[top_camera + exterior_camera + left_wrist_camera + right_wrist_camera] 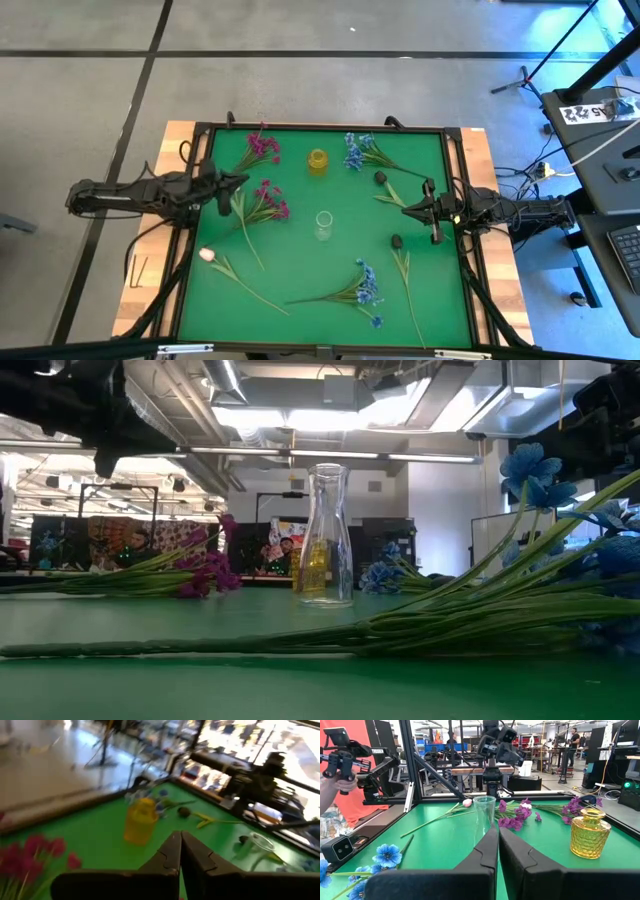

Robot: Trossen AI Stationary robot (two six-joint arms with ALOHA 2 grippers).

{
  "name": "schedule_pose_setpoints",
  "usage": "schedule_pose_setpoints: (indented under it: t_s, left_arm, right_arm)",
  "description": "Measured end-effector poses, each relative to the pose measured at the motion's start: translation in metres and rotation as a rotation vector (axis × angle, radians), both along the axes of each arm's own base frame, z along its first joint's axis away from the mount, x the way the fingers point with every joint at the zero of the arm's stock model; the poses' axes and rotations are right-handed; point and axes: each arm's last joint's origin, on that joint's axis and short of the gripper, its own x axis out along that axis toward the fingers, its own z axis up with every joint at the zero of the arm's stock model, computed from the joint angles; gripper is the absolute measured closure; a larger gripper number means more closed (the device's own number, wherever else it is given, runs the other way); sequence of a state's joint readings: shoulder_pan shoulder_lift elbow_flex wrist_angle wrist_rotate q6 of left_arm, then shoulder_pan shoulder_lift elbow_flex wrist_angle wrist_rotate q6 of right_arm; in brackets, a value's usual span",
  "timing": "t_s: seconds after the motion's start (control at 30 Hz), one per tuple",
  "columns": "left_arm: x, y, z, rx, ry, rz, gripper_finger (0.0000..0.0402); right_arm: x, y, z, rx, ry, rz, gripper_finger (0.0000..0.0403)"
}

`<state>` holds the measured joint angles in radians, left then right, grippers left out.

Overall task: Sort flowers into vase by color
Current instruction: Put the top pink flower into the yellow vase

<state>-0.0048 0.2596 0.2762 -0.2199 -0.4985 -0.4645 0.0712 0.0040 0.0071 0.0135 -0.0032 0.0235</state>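
Both pincers, left pincer point(240, 181) and right pincer point(405, 209), are hovering pressed together and empty, since every long green-stemmed artificial flower point(262, 202) is lying on the green desk point(300, 250) awaiting sorting.

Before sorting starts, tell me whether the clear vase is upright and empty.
Upright and empty. The clear vase stands on its base on the green mat, mouth up, with no stems inside; every flower lies flat on the mat.

arms: two, dark, jointed | cables: black, trailing | left hand point(180, 851): black angular fingers | right hand point(498, 845): same
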Motion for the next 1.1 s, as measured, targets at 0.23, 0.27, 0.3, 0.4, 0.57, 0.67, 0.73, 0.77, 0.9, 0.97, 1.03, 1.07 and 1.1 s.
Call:
schedule_pose_setpoints:
  t_s: [0.23,0.27,0.3,0.4,0.57,0.67,0.73,0.77,0.9,0.97,1.03,1.07,1.1]
  left_arm:
    - [0.006,0.0,0.009,-0.049,0.112,0.015,0.0401]
    - [0.008,0.0,0.012,-0.053,0.132,0.017,0.0401]
    - [0.009,0.0,0.015,-0.061,0.152,0.019,0.0401]
    - [0.015,-0.001,0.022,-0.088,0.228,0.008,0.0401]
    - [0.021,-0.002,0.029,-0.213,0.353,0.003,0.0401]
    - [0.023,-0.003,0.029,-0.269,0.424,-0.007,0.0401]
    - [0.025,-0.004,0.026,-0.3,0.461,-0.027,0.0401]
    - [0.026,-0.005,0.024,-0.32,0.48,-0.036,0.0401]
    - [0.028,-0.008,0.016,-0.431,0.568,-0.082,0.0401]
    - [0.03,-0.009,0.012,-0.497,0.597,-0.078,0.0401]
    - [0.032,-0.009,0.009,-0.56,0.603,-0.031,0.0401]
    - [0.032,-0.009,0.007,-0.589,0.613,-0.004,0.0401]
    - [0.033,-0.01,0.005,-0.611,0.625,0.017,0.0401]
  right_arm:
    - [0.0,0.0,0.0,0.0,0.0,0.0,0.0386]
    - [0.0,0.0,0.0,0.0,0.0,0.0,0.0386]
    - [0.0,0.0,0.0,0.0,0.0,0.0,0.0386]
    - [0.0,0.0,0.0,0.0,0.0,0.0,0.0386]
    - [0.0,0.0,0.0,0.0,0.0,0.0,0.0386]
    - [0.0,0.0,0.0,0.0,0.0,0.0,0.0386]
    - [0.0,0.0,0.0,0.0,0.0,0.0,0.0386]
    - [0.0,0.0,0.0,0.0,0.0,0.0,0.0386]
    - [0.0,0.0,0.0,0.0,0.0,0.0,0.0386]
    - [0.0,0.0,0.0,0.0,0.0,0.0,0.0386]
    - [0.0,0.0,0.0,0.0,0.0,0.0,0.0386]
    - [0.0,0.0,0.0,0.0,0.0,0.0,0.0386]
    - [0.0,0.0,0.0,0.0,0.0,0.0,0.0386]
